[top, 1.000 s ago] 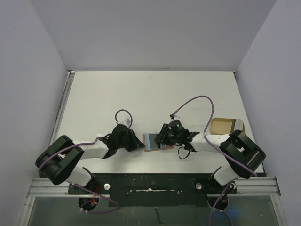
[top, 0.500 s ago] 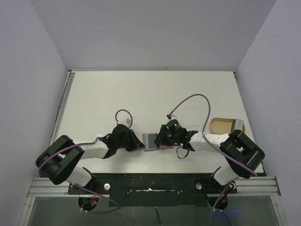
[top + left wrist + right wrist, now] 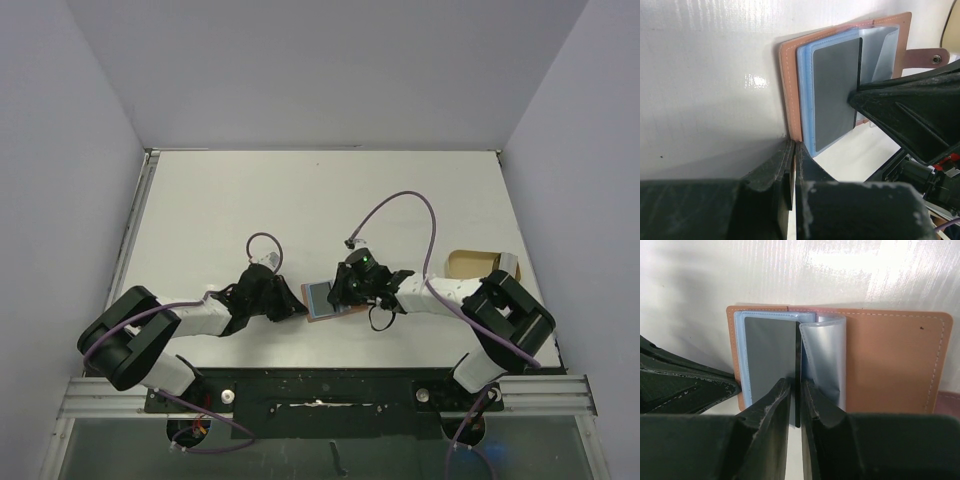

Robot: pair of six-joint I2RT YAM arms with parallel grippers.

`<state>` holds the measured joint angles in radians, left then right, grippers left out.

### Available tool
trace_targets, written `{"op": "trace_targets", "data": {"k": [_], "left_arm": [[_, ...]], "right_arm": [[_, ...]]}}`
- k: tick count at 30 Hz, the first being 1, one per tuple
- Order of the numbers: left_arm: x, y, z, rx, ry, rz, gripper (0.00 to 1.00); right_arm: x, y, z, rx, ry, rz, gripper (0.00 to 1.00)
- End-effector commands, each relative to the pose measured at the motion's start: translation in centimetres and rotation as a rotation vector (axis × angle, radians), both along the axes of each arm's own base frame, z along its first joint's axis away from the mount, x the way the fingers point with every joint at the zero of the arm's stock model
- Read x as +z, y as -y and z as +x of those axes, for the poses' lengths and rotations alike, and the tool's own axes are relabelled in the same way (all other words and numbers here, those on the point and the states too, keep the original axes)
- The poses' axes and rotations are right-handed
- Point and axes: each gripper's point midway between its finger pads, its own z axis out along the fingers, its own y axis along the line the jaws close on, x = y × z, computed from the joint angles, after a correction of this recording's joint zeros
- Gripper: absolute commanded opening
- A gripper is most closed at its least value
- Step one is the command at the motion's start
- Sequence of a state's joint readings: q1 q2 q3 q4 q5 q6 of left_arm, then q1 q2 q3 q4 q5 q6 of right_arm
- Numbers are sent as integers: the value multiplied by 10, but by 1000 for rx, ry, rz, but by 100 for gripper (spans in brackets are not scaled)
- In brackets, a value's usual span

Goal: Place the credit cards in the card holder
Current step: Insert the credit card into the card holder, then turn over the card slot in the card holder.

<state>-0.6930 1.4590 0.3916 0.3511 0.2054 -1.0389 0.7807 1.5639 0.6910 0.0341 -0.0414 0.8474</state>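
Observation:
The card holder lies spread open on the white table, reddish-brown leather with a snap tab; from above it sits between the two arms. My left gripper is shut on its left leather edge. A grey-blue credit card sits partly inside the pale blue left pocket. My right gripper is shut on that card's outer edge, which shows as a dark strip between the jaws. A clear plastic sleeve bulges up just right of the card.
A tan rectangular tray lies at the right of the table near the right arm's elbow. A purple cable loops up over the right arm. Grey walls close in the table on the left, the right and the far side.
The right gripper has slid left over the card holder, its jaws have narrowed onto the card, and its cable loop has risen. The left arm has not moved.

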Motion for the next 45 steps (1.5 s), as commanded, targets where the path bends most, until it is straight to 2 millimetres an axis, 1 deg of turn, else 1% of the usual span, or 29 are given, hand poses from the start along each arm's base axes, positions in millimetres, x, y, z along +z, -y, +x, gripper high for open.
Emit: {"op": "trace_targets", "data": {"k": [1,4,6,7,9,10,18,20,25,27,30,37,45], "left_arm": [[26,17,10,-44,81,-64,0],[28,14,10,-41,88,-51,0],[29,10,10,-33,92,-40,0],[30,9,10,-27,95,-37,0],[32,8,11,-19,101,-39,0],[33,8,12,-19,101,-41,0],[47,13,14,-25,115,-69,0],[52,15,14,-31,126,-87,4],[61,23,15,-46,157,-153,19],[61,25,15,-53,161,-168,22],[62,29,17,-60,167,-184,25],[66,35,21,-70,180,-198,24],[69,37,24,-68,201,-208,15]], "right_arm": [[12,-1,4,30,40,-43,17],[21,5,6,17,54,-67,24],[27,6,6,12,66,-61,25],[29,7,6,9,70,-59,24],[29,8,6,6,70,-60,18],[28,7,6,5,69,-60,16],[11,4,2,-4,35,-44,11],[7,5,1,-11,31,-38,11],[-2,8,-3,-14,18,-42,9],[-4,8,-4,-14,14,-39,9],[-7,8,-5,-11,10,-41,8],[-7,6,-6,-5,12,-31,8],[-10,5,-8,1,5,-18,8]]}}
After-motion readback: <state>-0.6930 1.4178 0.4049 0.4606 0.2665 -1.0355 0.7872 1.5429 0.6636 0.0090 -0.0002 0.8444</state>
